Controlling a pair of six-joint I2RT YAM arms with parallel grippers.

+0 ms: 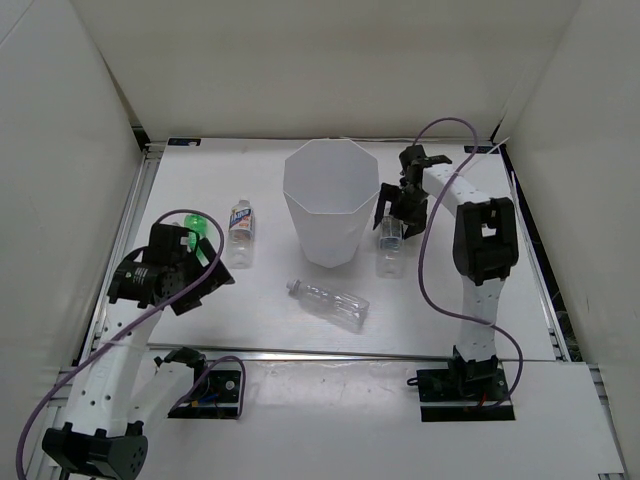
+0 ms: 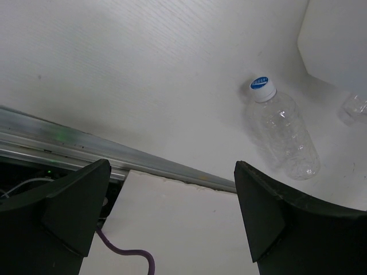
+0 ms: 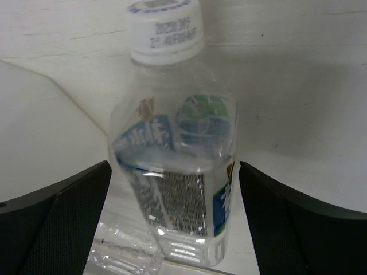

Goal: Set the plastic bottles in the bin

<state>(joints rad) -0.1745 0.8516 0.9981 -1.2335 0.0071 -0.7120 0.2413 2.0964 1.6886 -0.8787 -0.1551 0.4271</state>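
The white faceted bin (image 1: 322,200) stands mid-table. My right gripper (image 1: 392,222) is just right of it, open, its fingers on either side of a clear bottle with a blue label and white cap (image 3: 172,166); small gaps show on both sides. A second clear bottle (image 3: 117,255) lies beside it, seen from above at the near side (image 1: 388,262). My left gripper (image 1: 205,268) is open and empty at the near left. A green bottle (image 1: 200,226) lies just behind it. A blue-labelled bottle (image 1: 240,232) lies left of the bin. An unlabelled clear bottle (image 1: 330,302) lies in front of the bin, also in the left wrist view (image 2: 281,132).
A metal rail (image 1: 350,353) runs along the table's near edge. Purple cables (image 1: 440,200) loop from both arms. White walls (image 1: 60,150) close in the left, back and right sides. The bin's lower corner (image 2: 338,40) shows in the left wrist view.
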